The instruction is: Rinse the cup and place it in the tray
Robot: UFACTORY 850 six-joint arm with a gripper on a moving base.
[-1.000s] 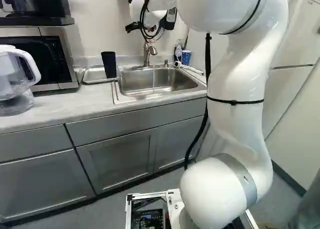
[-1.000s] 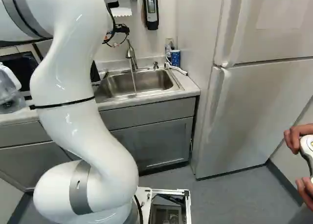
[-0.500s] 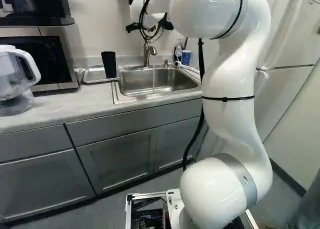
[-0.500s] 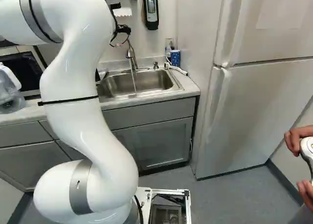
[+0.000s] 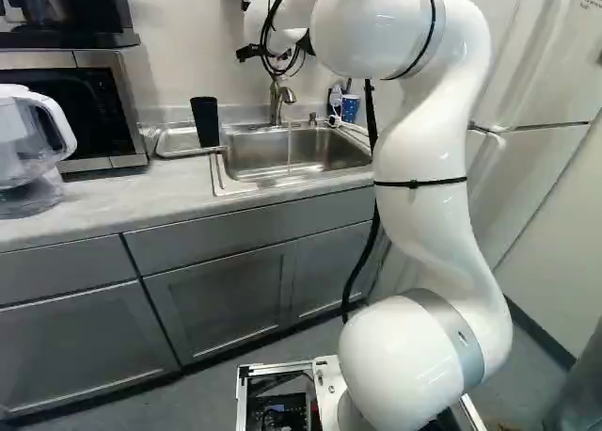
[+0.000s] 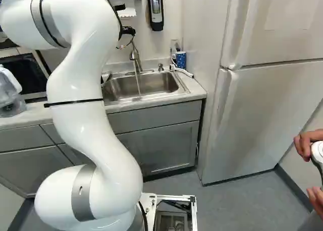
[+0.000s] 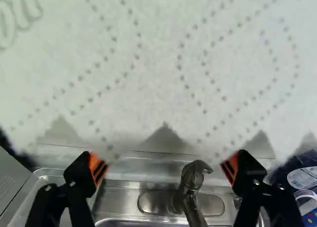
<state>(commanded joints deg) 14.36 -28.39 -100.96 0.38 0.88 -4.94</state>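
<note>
Left base view, arm leaning further ahead than earlier, black cup unmoved beside sink, jaws wide apart

The sink lies toward the right edge of the countertop, near the refrigerator — faucet behind its basin, a second cup by the back right corner. Left of it, the tumbler stands at the right end of the tray; farther left, the microwave — behind the pitcher.

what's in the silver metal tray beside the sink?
The silver metal tray holds a tall black cup at its sink-side end. The cup covers the patch beneath and behind it; can't tell what's there.
</note>
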